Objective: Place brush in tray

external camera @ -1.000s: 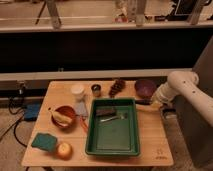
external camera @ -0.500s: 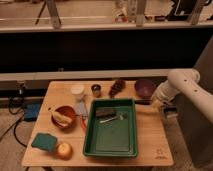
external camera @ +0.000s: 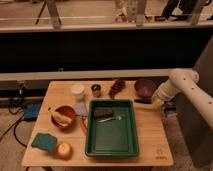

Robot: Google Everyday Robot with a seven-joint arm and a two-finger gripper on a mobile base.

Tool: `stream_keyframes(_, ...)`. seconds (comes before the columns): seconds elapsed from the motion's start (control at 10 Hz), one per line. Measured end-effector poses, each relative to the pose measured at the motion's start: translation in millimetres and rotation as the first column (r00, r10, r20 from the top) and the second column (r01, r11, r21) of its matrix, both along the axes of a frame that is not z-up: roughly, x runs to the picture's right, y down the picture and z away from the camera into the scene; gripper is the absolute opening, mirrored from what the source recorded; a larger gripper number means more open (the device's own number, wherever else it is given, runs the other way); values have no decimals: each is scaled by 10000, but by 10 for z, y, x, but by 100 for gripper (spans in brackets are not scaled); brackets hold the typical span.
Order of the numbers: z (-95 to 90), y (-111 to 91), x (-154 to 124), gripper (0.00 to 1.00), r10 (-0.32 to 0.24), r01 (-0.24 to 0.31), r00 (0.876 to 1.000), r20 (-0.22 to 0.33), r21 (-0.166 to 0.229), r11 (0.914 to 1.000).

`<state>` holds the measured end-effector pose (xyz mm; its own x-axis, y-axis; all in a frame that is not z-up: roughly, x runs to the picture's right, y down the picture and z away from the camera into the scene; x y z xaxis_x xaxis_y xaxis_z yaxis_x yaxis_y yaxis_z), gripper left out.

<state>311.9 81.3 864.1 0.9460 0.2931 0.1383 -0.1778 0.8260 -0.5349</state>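
The green tray [external camera: 112,139] lies mid-frame, its deep well open as a drop target, and my gripper [external camera: 151,102] hangs at centre right, just off the tray's upper right corner. A thin dark sliver I take for the brush [external camera: 141,101] juts left from the gripper toward the rim, not yet inside; whether I grip it I cannot tell

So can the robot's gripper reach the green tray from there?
Probably yes. The gripper hovers just beyond the tray's right rim, beside the purple bowl. Nothing stands between them, and the tray's top is open.
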Motion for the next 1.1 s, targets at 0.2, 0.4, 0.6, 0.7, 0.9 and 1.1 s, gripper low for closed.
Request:
stream_keyframes(0.2, 9, -39, 105, 2, 118, -119, 9999, 110, 32, 9999)
stream_keyframes(0.4, -114, -110, 206, 2, 177, -179, 9998, 76, 257, 9995)
stream_keyframes(0.6, -266, -132, 214, 2, 142, -147, 9998, 100, 447, 9989)
stream_keyframes(0.7, -381, -154, 179, 2, 86, -97, 9998, 182, 569, 9983)
stream_keyframes(0.9, -546, -222, 150, 2, 104, -130, 9992, 383, 708, 9974)
stream_keyframes(1.1, -859, -343, 127, 2, 130, -191, 9979, 628, 978, 9950)
